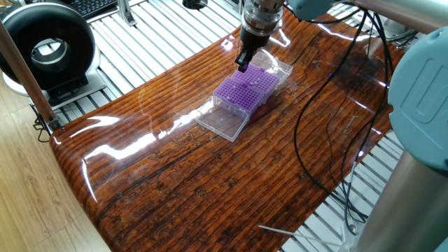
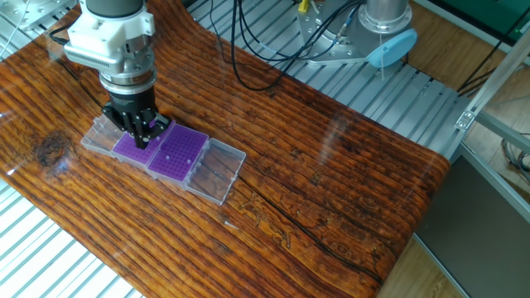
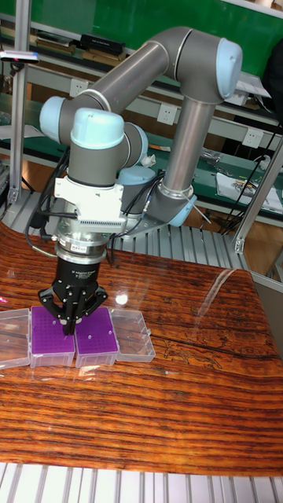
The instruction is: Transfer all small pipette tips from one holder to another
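Purple racks sit side by side, touching, in the tall fixed view: left rack (image 3: 52, 336) and right rack (image 3: 96, 336), each in a clear box with its lid folded flat outward, left lid (image 3: 13, 339) and right lid (image 3: 132, 335).

Gripper (image 3: 72, 324) points straight down, just above the seam side of the left rack, near its right edge. Key relation: the right rack lies directly to the gripper's right in that view, one short sideways hop along the row the two racks make. In the other fixed view the gripper (image 2: 142, 135) sits over the same rack (image 2: 137, 146), with its neighbour (image 2: 179, 154) nearer the camera.

Fingers drawn in close at the tips; cannot tell if a tip is pinched between them, too small to resolve. A few pale dots show on the right rack, possibly seated tips.

Nothing stands between the two racks. Wooden tabletop (image 1: 175, 182) around them is bare; black cables (image 1: 329, 119) hang well off to the side, clear of the hop. One arm only.
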`<state>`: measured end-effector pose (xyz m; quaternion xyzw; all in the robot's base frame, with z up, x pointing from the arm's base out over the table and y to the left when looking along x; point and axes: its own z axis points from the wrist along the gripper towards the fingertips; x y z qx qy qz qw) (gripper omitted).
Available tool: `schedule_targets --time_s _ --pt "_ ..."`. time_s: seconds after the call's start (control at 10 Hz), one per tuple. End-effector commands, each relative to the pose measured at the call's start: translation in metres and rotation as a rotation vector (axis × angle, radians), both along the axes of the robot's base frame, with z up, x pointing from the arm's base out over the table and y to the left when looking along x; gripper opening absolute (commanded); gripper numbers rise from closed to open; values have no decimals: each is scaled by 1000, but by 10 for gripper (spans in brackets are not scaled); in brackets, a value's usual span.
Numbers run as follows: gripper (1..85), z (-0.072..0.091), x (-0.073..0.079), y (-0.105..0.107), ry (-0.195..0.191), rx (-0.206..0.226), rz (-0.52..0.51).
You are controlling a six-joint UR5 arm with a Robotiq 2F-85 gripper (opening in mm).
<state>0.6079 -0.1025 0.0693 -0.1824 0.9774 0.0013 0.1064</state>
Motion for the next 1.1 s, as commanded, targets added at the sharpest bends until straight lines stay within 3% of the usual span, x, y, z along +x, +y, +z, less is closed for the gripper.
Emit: schedule_targets --time_s 0.0,0.4,1.0 --pt "13 0 1 -2 -10 8 -3" --pt "13 4 -4 -7 12 -20 -22" --pt "13 4 -3 -3 5 4 -22"
